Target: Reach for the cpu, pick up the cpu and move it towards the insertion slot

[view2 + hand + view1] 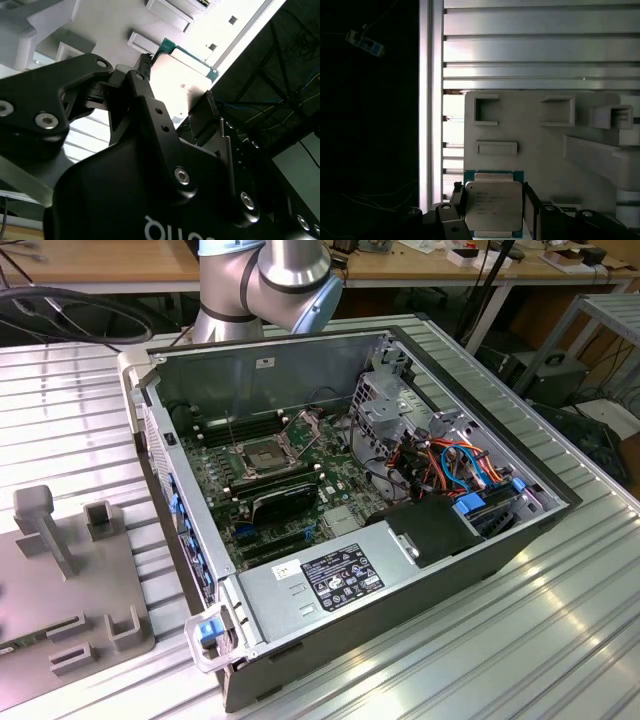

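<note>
Silvery cpu between end effector fingers.

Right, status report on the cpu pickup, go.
Gripper straddling the cpu, fingers either side; full grip unconfirmed. Cpu over the grey fixture tray. Insertion slot open in the case, nothing on it.

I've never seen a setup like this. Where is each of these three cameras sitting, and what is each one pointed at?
Exterior view: off the arm, looking down at the open computer case and its insertion slot; the arm's grey joint shows behind the case.
First wrist view: rides near the wrist, looking past the gripper at the cpu and the grey fixture plate.
Second wrist view: also on the arm, looking along the black gripper body from close by.
Shared: both wrist views show the cpu between the gripper's fingers.
</note>
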### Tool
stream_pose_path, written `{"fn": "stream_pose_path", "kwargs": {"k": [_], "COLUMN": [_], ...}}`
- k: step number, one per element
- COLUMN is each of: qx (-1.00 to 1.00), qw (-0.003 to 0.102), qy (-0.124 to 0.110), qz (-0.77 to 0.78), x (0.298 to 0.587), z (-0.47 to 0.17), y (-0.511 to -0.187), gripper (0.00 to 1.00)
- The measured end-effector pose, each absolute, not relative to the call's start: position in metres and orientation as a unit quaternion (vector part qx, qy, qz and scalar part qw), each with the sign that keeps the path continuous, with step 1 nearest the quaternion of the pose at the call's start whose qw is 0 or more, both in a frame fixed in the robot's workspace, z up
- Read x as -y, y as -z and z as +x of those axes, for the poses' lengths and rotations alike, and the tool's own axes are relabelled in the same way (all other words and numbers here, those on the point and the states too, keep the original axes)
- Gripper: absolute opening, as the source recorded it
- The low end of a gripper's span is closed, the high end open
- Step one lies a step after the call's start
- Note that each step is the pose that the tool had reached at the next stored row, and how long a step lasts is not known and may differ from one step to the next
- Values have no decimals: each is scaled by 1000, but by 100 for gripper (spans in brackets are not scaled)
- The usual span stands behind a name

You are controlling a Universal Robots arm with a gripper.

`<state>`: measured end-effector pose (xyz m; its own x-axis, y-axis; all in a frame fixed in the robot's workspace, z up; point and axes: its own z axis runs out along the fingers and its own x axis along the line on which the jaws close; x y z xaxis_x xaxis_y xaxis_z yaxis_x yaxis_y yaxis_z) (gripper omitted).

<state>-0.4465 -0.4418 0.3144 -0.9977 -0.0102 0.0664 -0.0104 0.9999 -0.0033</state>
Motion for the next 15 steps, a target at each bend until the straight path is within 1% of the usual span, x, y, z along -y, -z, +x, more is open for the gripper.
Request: {"fn": "stream_pose_path", "kwargs": {"k": [15], "qx": [999], "qw": [45], "qy": [-1], "qz": [5], "x": [442], "z": [-444], "y": [-337], "gripper": [55]}}
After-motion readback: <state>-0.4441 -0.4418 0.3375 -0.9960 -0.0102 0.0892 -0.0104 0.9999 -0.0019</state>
